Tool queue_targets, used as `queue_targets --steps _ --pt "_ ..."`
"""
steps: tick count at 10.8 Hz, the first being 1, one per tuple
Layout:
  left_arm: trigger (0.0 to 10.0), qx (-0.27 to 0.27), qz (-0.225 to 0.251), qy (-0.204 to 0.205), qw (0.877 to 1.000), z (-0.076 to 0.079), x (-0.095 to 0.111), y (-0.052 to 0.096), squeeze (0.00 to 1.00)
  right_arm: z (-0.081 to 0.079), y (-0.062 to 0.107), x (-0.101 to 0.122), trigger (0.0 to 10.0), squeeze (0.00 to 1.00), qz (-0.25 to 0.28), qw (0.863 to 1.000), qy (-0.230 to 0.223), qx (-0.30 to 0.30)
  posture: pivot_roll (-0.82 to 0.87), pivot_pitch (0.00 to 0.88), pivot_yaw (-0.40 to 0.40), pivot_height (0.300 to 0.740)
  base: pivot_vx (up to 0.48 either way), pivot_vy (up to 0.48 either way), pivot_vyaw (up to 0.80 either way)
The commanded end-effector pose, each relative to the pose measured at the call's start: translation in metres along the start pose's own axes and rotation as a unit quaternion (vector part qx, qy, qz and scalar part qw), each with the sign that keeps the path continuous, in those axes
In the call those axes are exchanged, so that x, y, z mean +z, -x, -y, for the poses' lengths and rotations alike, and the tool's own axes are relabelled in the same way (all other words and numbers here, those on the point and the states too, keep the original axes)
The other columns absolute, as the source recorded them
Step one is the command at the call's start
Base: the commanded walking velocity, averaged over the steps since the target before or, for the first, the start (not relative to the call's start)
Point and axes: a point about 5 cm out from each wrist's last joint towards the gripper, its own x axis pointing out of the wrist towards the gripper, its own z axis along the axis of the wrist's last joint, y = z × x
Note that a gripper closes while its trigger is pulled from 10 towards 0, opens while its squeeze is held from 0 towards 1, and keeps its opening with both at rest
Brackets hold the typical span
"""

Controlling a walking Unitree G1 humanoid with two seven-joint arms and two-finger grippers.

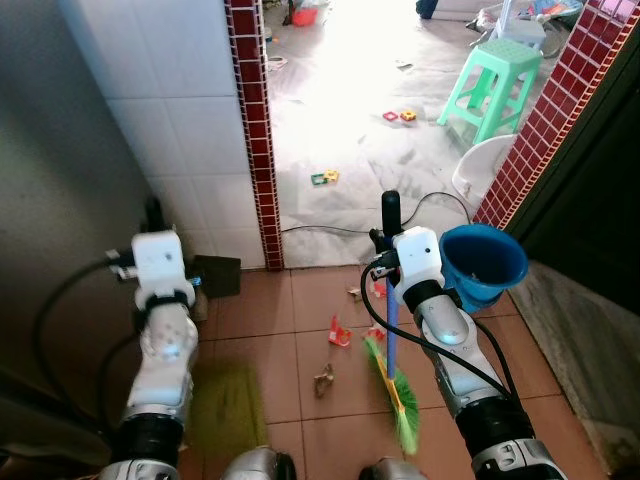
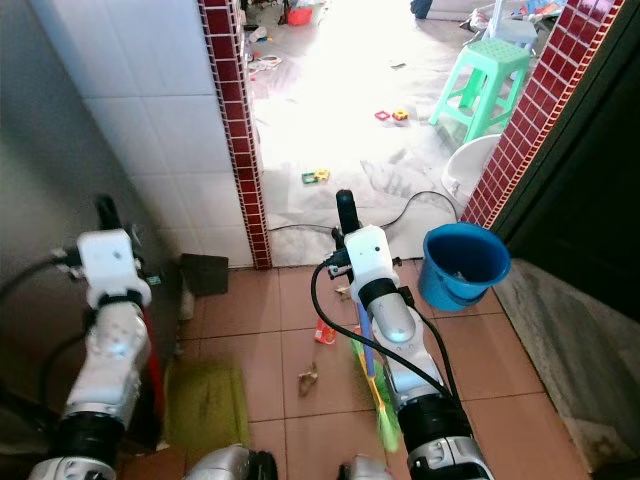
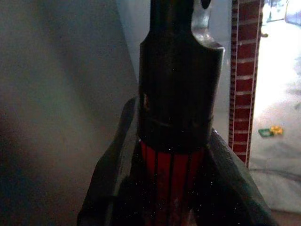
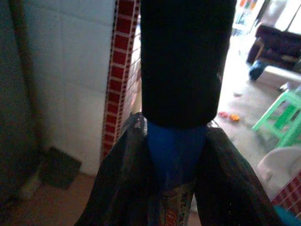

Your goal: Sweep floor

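My right gripper (image 4: 176, 157) is shut on the blue handle of a broom (image 1: 391, 335), just under its black end cap. The broom's green bristles (image 1: 402, 402) rest on the brown floor tiles between my arms. My left gripper (image 3: 171, 176) is shut on the red, black-capped handle of a dustpan (image 2: 154, 378). Its green pan (image 1: 228, 405) lies on the tiles by my left arm. Bits of litter sit just left of the bristles: a red scrap (image 1: 339, 332) and a brown scrap (image 1: 323, 380).
A blue bucket (image 1: 485, 265) stands right of the broom beside a red-tiled wall (image 1: 560, 110). A red-tiled pillar (image 1: 255, 130) edges the doorway; a dark slab (image 1: 217, 276) leans at its foot. Beyond lie a black cable (image 1: 330, 232), toys (image 1: 325, 178), a white basin (image 1: 485, 165) and a green stool (image 1: 495, 85).
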Motion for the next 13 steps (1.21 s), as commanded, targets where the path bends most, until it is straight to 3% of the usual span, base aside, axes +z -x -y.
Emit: queue_targets --steps 1,3,5,7,9,11,13 --pt "10.0 0.006 0.042 0.028 0.999 0.005 0.015 -0.007 0.0 0.0 -0.004 0.009 10.0 0.0 0.01 1.0 -0.006 0.005 -0.08 0.072 0.03 0.74 0.0 0.0 0.0" --pt "10.0 0.008 0.026 0.046 0.999 0.021 0.007 -0.01 0.0 -0.002 -0.005 0.011 10.0 0.0 0.014 1.0 -0.02 0.018 -0.09 0.075 0.027 0.74 0.0 0.0 0.0" --pt "10.0 0.0 0.042 0.045 0.998 0.035 0.01 -0.014 0.0 -0.001 -0.006 0.012 10.0 0.0 0.013 1.0 -0.024 0.015 -0.1 0.073 0.03 0.74 0.0 0.0 0.0" --pt "10.0 0.026 0.063 0.036 0.997 0.041 0.025 -0.027 0.0 -0.002 -0.006 0.014 10.0 0.0 0.018 0.999 -0.028 0.013 -0.11 0.071 0.037 0.74 0.0 0.0 0.0" --pt "10.0 0.025 0.111 0.059 0.992 0.055 0.058 -0.041 0.0 -0.001 -0.003 0.017 10.0 0.0 0.031 0.999 -0.035 0.008 -0.12 0.073 0.048 0.74 0.0 0.0 0.0" --pt "10.0 0.005 0.118 0.062 0.991 0.067 0.059 -0.037 0.0 -0.002 -0.002 0.017 10.0 0.0 0.031 0.999 -0.039 0.003 -0.11 0.078 0.057 0.74 0.0 0.0 0.0" --pt "10.0 -0.006 0.101 0.038 0.994 0.073 0.04 -0.023 0.0 -0.005 -0.002 0.018 10.0 0.0 0.032 0.999 -0.042 0.003 -0.11 0.083 0.063 0.74 0.0 0.0 0.0"
